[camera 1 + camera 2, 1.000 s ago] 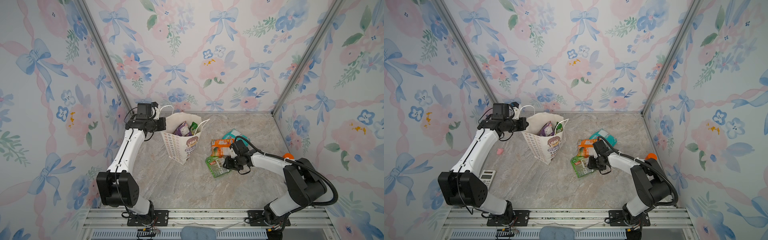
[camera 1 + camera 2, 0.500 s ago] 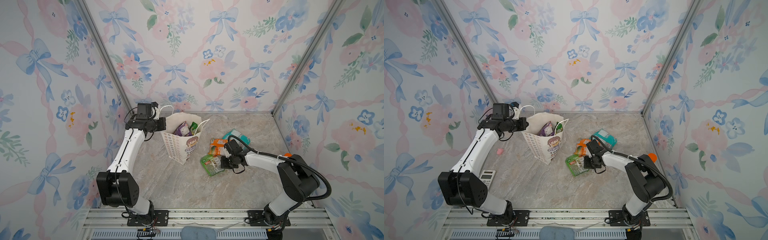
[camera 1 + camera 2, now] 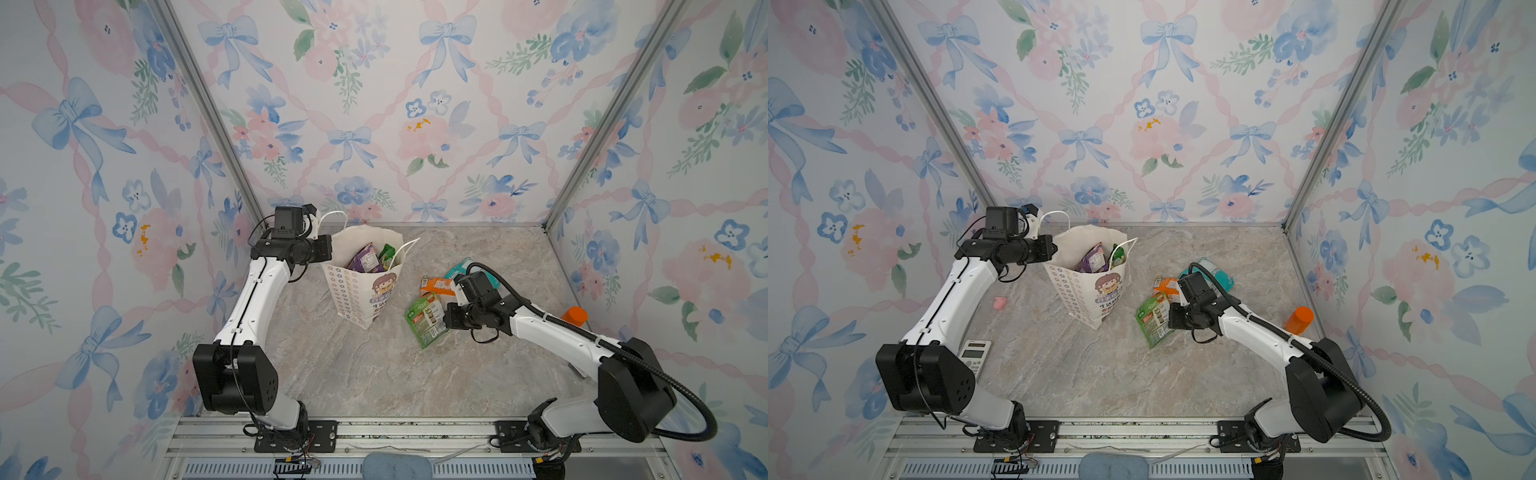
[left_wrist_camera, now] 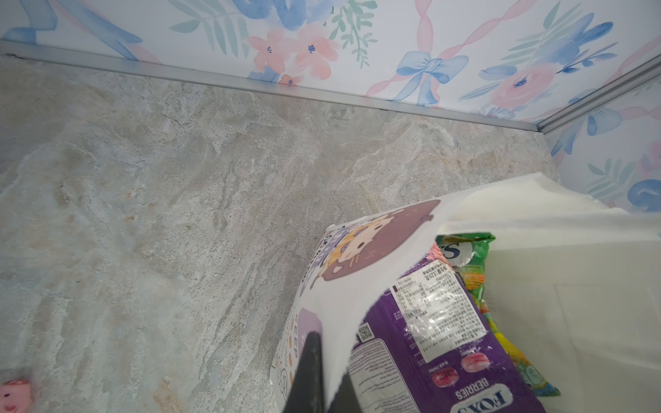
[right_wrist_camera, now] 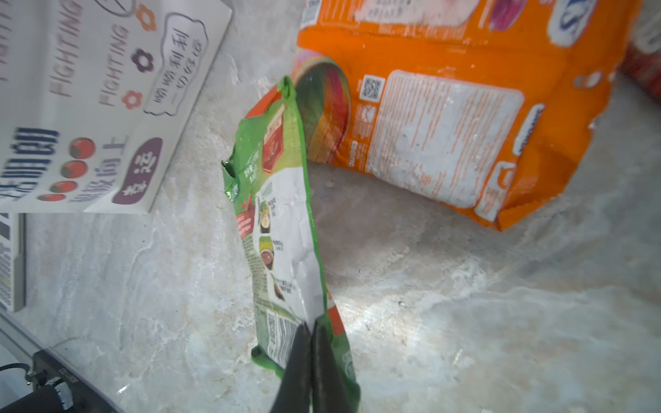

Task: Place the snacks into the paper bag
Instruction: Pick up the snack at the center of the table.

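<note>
The cream paper bag [image 3: 365,291] stands upright on the surface with its mouth open and a cartoon girl on its front. Inside lean a purple FOX'S pouch [image 3: 360,261] and a green pouch [image 3: 386,252]. Beside the bag, a green-and-white pouch [image 3: 426,318] is tilted on edge, one end pinched in the right claw [image 5: 310,330]. Behind it lie an orange pouch [image 3: 435,286] and a teal pouch [image 3: 457,269].

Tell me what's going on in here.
Two robot arms are handling snacks and a paper bag. The left end effector is shut on the bag's rim, steadying it. A purple pouch and a lime-green pouch are inside. The right end effector is shut on one edge of a green pouch beside the bag. An orange pouch and a teal pouch lie on the table.
</note>
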You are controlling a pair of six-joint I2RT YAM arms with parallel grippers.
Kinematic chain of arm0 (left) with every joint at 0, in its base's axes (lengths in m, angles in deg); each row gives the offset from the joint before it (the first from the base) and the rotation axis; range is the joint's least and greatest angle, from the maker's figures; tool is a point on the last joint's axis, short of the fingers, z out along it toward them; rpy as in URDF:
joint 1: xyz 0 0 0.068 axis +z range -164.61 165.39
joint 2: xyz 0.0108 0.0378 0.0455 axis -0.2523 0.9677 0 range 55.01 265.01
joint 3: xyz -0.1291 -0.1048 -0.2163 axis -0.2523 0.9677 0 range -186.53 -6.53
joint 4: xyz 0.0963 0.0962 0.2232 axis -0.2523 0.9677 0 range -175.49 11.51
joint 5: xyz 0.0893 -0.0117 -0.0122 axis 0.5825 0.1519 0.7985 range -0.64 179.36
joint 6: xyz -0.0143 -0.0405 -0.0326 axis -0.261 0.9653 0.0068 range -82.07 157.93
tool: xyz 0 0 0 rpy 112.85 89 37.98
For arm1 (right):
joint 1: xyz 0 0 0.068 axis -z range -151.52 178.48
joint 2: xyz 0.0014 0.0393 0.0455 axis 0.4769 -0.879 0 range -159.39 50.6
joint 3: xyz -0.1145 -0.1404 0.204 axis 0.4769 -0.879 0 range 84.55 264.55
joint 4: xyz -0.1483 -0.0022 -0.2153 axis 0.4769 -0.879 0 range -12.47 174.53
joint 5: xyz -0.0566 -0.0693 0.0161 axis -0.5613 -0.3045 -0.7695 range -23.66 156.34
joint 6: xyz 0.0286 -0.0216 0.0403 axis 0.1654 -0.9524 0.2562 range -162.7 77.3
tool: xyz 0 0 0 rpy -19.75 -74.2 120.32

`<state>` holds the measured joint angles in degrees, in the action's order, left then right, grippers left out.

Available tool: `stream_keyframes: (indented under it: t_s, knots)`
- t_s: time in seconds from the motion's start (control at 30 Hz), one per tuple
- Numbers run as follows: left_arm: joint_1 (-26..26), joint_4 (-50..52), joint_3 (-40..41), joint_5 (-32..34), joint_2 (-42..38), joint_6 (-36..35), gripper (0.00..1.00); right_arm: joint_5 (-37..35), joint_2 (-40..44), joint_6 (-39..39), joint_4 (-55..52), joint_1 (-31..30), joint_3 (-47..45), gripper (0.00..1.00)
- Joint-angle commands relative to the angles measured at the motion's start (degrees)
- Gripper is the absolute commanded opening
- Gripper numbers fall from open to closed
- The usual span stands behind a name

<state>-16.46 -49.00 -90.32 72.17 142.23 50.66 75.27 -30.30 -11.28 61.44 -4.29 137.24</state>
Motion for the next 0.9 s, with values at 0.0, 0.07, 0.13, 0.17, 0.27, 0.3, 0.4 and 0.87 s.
stream_keyframes:
  t_s: [0.0,0.07,0.13,0.17,0.27,0.3,0.4,0.87]
  knots:
    - [-0.18,-2.31,0.04,-0.29,-0.80,-0.12,0.00,-0.13,3.02,1.62,-1.80,-0.56,2.62,0.00]
    - [-0.18,-2.38,0.03,-0.39,-0.87,-0.15,0.00,0.19,4.30,1.95,-1.95,-0.62,3.52,0.00]
    - [-0.26,-2.38,0.02,-0.47,-0.85,-0.07,0.00,0.19,5.38,1.98,-2.23,-0.62,4.23,0.00]
    - [-0.26,-2.39,0.00,-0.48,-0.89,-0.07,0.00,-0.07,5.93,2.08,-2.30,-0.55,4.70,0.00]
    - [-0.26,-2.37,-0.06,-0.56,-0.84,-0.07,0.00,-1.39,7.44,1.98,-2.85,-0.30,6.24,0.00]
    - [-0.24,-2.39,0.03,-0.56,-0.91,-0.05,0.00,-2.10,7.80,1.78,-3.09,-0.07,6.86,0.00]
    - [-0.31,-2.39,-0.04,-0.65,-0.89,-0.08,0.00,-4.10,8.72,0.22,-4.00,1.31,10.05,0.00]
    - [-0.61,-2.39,-0.09,-1.27,-1.00,0.10,0.00,-16.24,4.05,-12.53,-3.93,3.58,36.13,0.00]
